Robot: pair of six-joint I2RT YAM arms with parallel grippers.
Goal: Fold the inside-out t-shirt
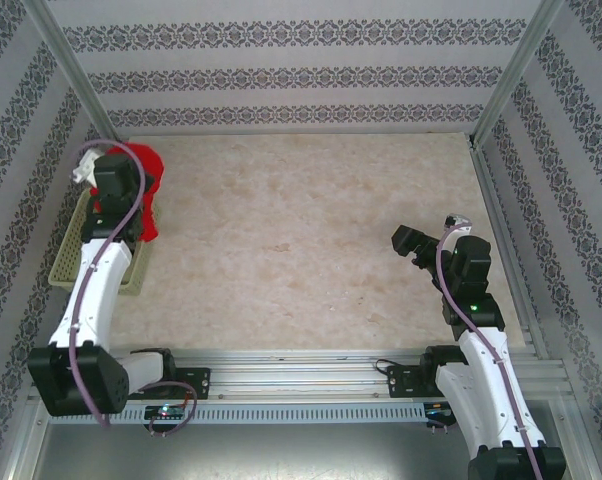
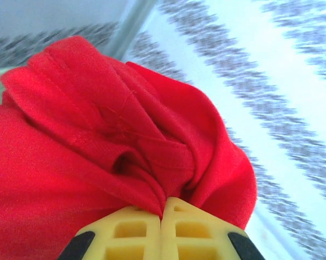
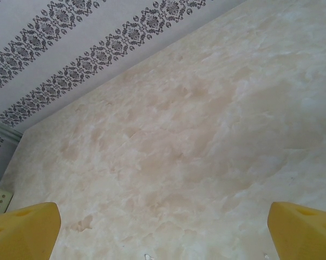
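Cloth of the red t-shirt [image 1: 149, 205], bunched at far left above the green basket [image 1: 71, 255], droops from the left gripper [image 2: 163, 214] clamped on it, with the wide-open, empty right gripper [image 1: 406, 240] well apart rightward.

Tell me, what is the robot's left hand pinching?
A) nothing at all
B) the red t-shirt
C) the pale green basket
B: in the left wrist view, the left gripper is shut with bunched cloth of the red t-shirt pinched right at its tips.
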